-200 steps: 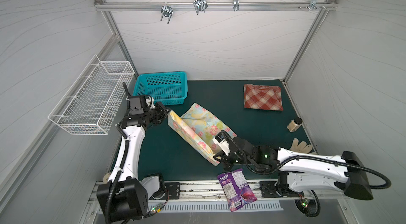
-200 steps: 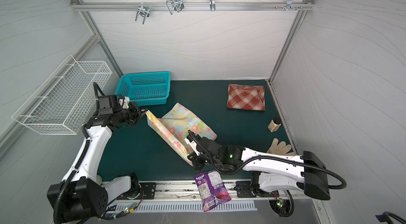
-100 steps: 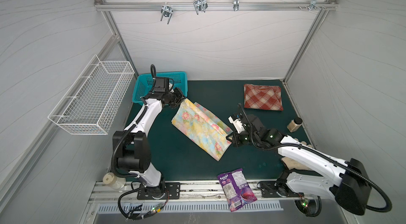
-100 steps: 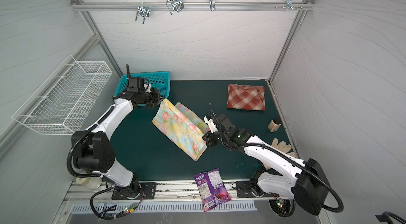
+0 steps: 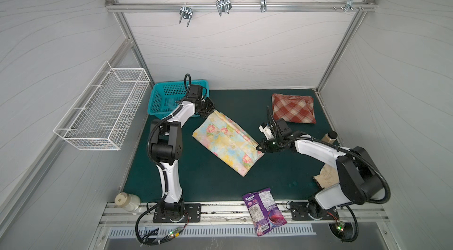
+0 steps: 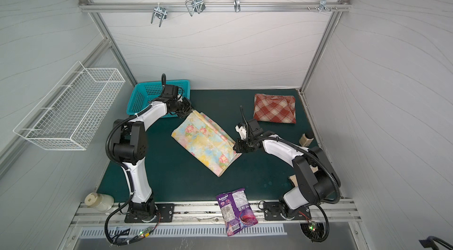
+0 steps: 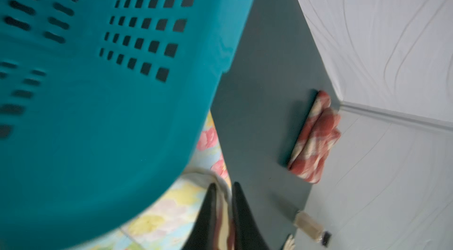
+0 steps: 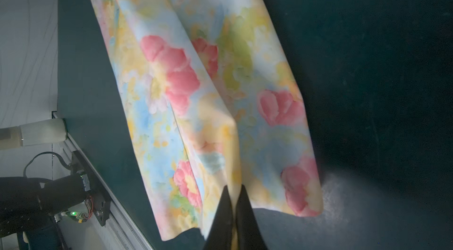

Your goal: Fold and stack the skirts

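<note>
One floral skirt (image 5: 225, 143), folded into a long strip, slants across the green worktop (image 5: 196, 175). The right gripper (image 5: 260, 147) pinches its edge, fingers pressed together. The left gripper (image 5: 210, 112), beside the teal basket (image 5: 161, 99), has fingers closed on the far corner. The folded plaid skirt (image 5: 293, 108) lies in the back right corner.

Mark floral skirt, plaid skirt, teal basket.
Pastel floral cloth skirt (image 5: 226, 142): in a top view, middle of its top layer.
Rust-red and cream plaid cloth skirt (image 5: 294, 109): in a top view, centre of the bundle.
Teal perforated plastic basket (image 5: 155, 100): in a top view, its left wall.
</note>
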You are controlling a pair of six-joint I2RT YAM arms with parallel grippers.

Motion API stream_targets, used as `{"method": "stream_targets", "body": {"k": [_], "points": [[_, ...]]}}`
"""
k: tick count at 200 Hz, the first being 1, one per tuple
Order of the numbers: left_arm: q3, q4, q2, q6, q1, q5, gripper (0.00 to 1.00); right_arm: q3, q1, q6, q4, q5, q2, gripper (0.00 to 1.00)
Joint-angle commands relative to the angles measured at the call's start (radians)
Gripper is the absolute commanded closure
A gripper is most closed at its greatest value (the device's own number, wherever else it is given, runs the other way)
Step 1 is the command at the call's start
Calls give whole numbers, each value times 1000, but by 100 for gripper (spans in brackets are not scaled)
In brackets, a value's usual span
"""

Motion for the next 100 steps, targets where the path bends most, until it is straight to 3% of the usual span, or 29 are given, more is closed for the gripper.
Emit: {"method": "stream_targets", "body": {"k": [1, 21, 91, 100], "points": [[80, 26, 26, -2, -11, 28, 68, 27, -18, -20, 17, -14, 40, 100], [57, 29, -6, 14, -14, -2, 55, 47, -37, -27, 16, -5, 83, 100], [-128, 66, -224, 43, -15, -9, 53, 109, -127, -31, -17, 106, 146, 100], [-163, 77, -253, 46, -15, -6, 53, 103, -130, -26, -11, 104, 136, 95]]}}
